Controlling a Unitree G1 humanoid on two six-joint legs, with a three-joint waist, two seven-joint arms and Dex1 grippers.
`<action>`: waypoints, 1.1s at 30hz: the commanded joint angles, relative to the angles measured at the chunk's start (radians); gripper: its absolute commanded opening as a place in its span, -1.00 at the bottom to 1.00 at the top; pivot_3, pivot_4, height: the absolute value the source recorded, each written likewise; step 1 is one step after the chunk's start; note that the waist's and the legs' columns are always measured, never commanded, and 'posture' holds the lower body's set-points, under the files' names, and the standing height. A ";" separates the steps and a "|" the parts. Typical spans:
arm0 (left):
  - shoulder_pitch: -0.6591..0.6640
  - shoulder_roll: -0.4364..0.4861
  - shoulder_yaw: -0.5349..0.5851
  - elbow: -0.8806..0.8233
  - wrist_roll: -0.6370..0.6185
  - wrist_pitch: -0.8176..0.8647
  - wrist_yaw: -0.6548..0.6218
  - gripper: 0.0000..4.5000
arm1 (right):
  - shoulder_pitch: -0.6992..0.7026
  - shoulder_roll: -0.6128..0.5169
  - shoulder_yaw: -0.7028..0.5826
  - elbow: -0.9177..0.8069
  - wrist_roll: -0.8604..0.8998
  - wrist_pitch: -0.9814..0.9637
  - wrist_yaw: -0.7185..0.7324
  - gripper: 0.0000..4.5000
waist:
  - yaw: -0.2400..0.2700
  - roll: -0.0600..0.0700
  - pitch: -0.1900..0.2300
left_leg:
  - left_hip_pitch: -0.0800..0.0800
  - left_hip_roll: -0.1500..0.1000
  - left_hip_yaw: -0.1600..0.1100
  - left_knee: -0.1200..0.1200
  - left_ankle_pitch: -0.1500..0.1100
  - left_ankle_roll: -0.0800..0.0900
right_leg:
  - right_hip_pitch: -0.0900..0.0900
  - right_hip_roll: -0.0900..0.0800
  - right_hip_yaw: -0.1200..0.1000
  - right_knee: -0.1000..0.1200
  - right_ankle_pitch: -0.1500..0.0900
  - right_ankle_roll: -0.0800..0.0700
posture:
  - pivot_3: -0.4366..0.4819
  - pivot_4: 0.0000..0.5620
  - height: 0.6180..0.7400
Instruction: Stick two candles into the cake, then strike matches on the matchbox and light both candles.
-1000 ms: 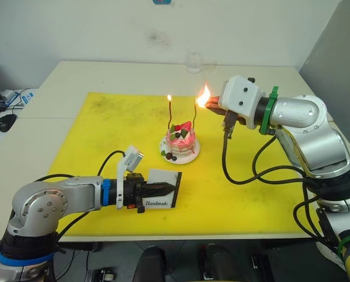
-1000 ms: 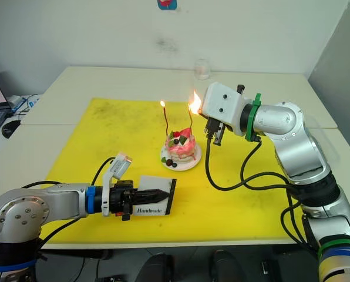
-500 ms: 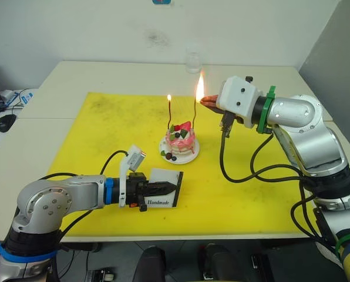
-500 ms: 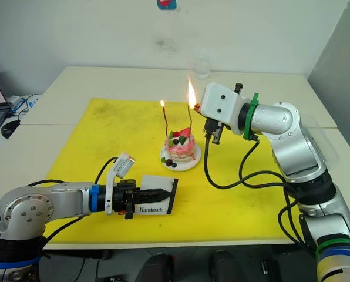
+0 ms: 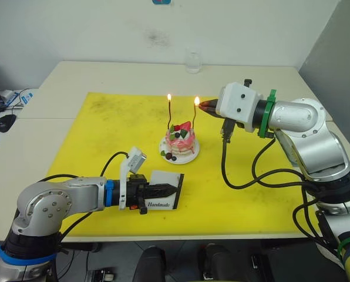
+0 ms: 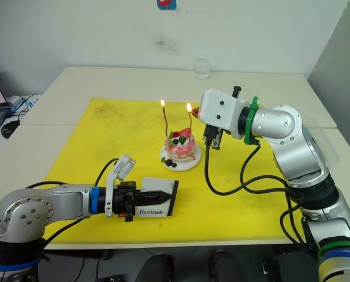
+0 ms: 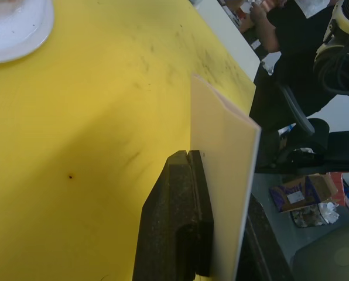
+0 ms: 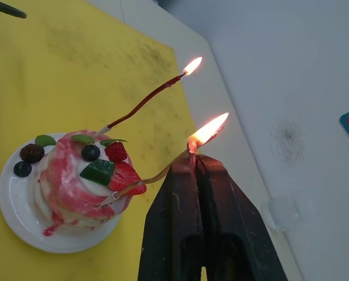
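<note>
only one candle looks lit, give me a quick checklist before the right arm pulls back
1. First candle burning: ok.
2. Second candle burning: not yet, match flame at its tip, right by the right gripper.
3. Both candles standing in the cake: ok.
4. Match between the right fingers: ok.
5. Matchbox held by the left gripper: ok.
6. Cake on its plate: ok.

Small round pink layered cake (image 5: 181, 141), strawberry and dark berries on top, is seated on a white plate (image 5: 165, 154) at frame centre on the yellow mat. Two thin wavy candles, one dark-red and one gold, are stuck in it, upright with a slight lean, only the left one lit. Flat white "Handmade" matchbox (image 5: 165, 197), dark strip along one edge, is held on edge at lower centre-left. A burning match is held in the right gripper.
</note>
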 commanded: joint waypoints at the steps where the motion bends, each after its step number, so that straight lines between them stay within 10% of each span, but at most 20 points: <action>1: -0.019 -0.004 0.005 -0.004 -0.001 -0.019 -0.015 -1.00 | -0.025 0.006 -0.018 0.018 -0.006 -0.020 -0.012 -0.99 | 0.000 0.000 0.000 | 0.000 0.000 0.000 0.000 0.000 0.000 | 0.000 0.000 0.000 0.000 0.000 0.000 | -0.05 -0.47 0.82; 33: -0.021 -0.013 0.003 0.002 0.002 -0.024 -0.013 -1.00 | -0.050 0.016 -0.014 0.026 -0.004 -0.034 0.006 -0.99 | 0.000 0.000 0.000 | 0.000 0.000 0.000 0.000 0.000 0.000 | 0.000 0.000 0.000 0.000 0.000 0.000 | -0.05 -0.47 0.82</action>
